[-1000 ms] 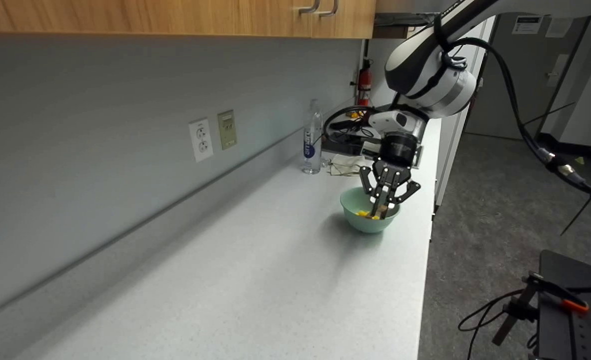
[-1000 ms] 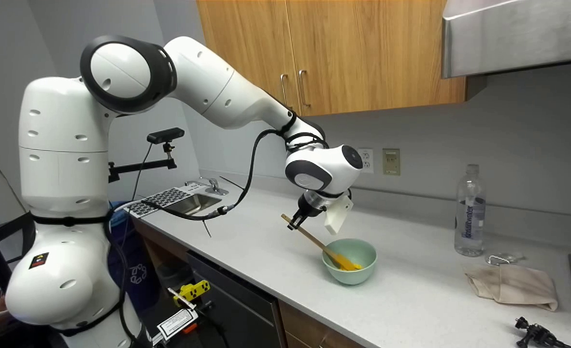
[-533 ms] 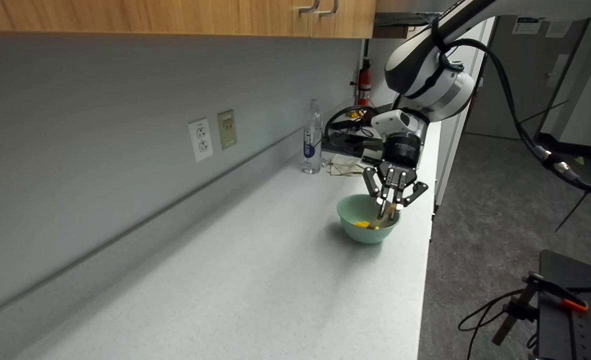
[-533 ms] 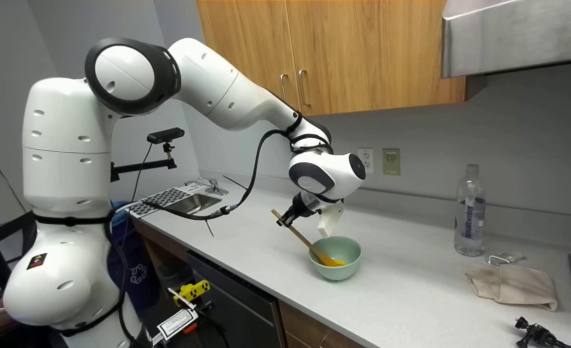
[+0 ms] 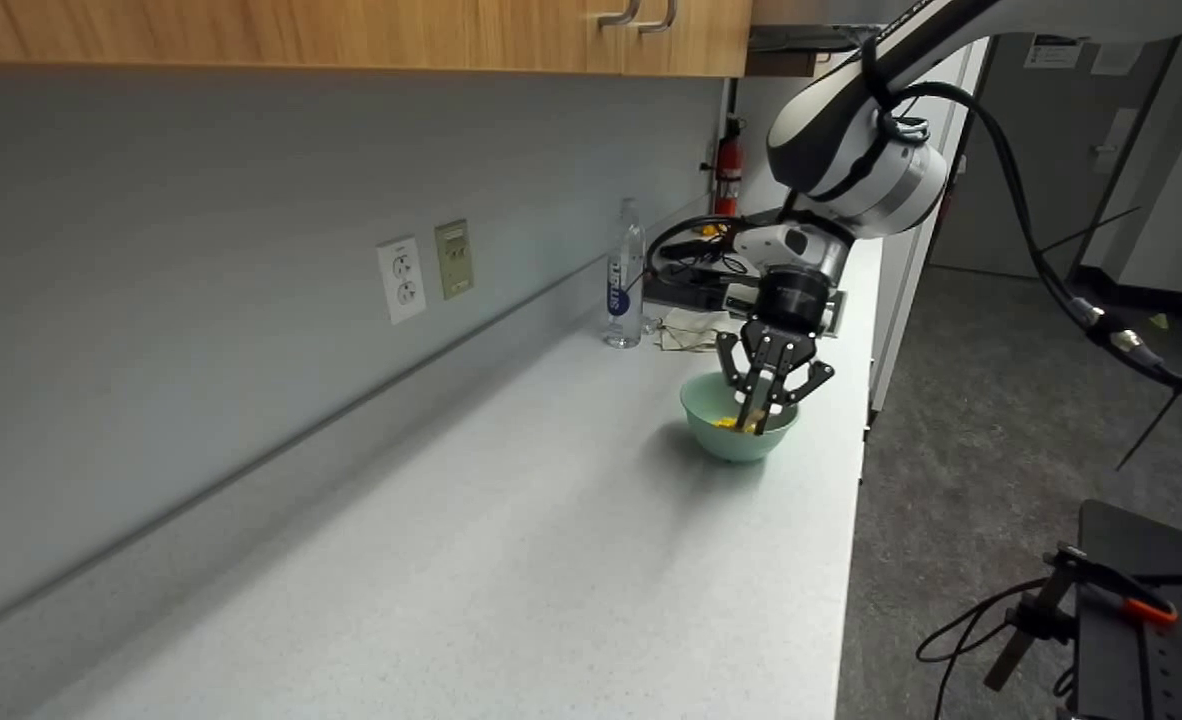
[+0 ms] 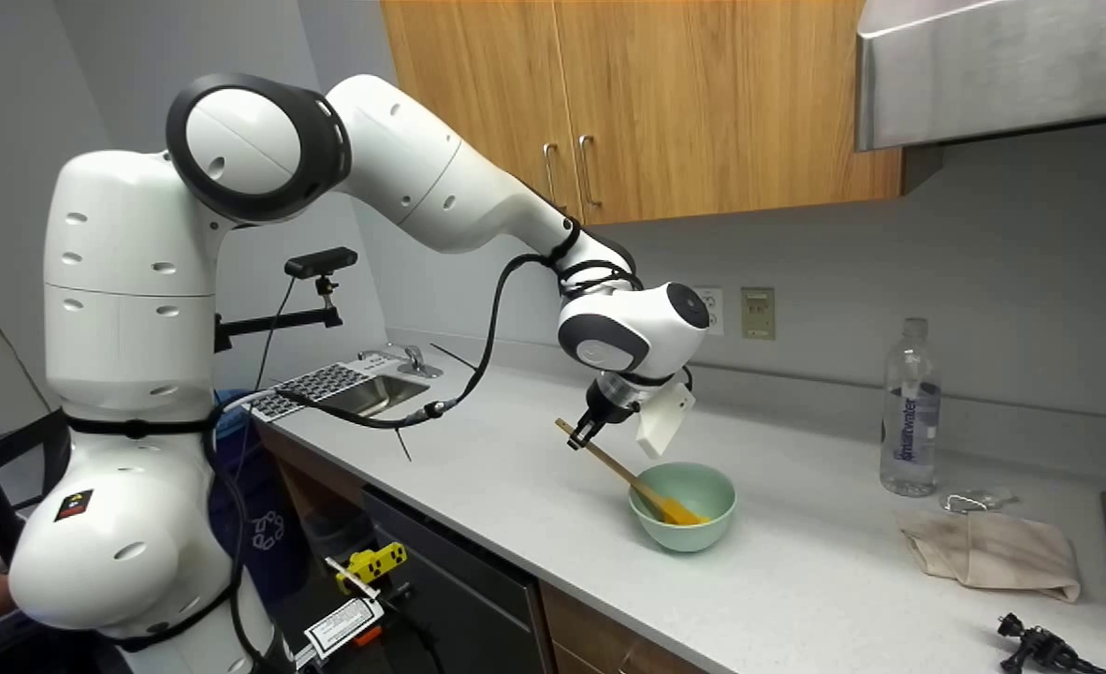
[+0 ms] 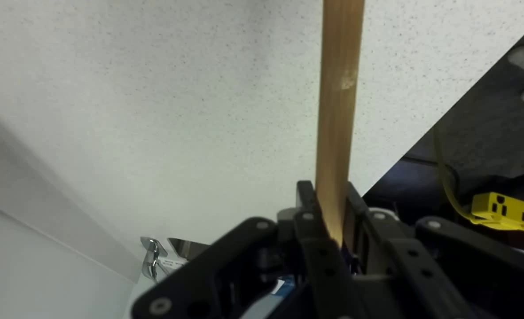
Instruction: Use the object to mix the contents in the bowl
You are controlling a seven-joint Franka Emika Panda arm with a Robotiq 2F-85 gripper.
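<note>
The pale mint-green bowl (image 6: 689, 537) stands upright on the counter in both exterior views. The yellow contents (image 5: 726, 423) lie in its bottom, partly covered by a wooden spatula (image 6: 620, 468). The spatula slants down into the bowl, its yellow-stained broad end in the contents (image 6: 704, 520). My gripper (image 6: 579, 442) is shut on the spatula's handle near its upper end, above and beside the bowl. In the wrist view the handle (image 7: 339, 88) stands between the two fingertips (image 7: 329, 186); bowl and contents are out of that view.
A clear water bottle (image 6: 910, 421) stands near the wall, with a folded beige cloth (image 6: 993, 552) and a black mount piece (image 6: 1044, 646) farther along. The counter's front edge (image 6: 600, 599) runs close to the bowl. A sink (image 6: 375, 395) lies at the far end.
The bowl and spatula shifted toward the sink side half a second ago, then back toward the bottle side now. The gripper moved with them and stayed shut on the handle.
</note>
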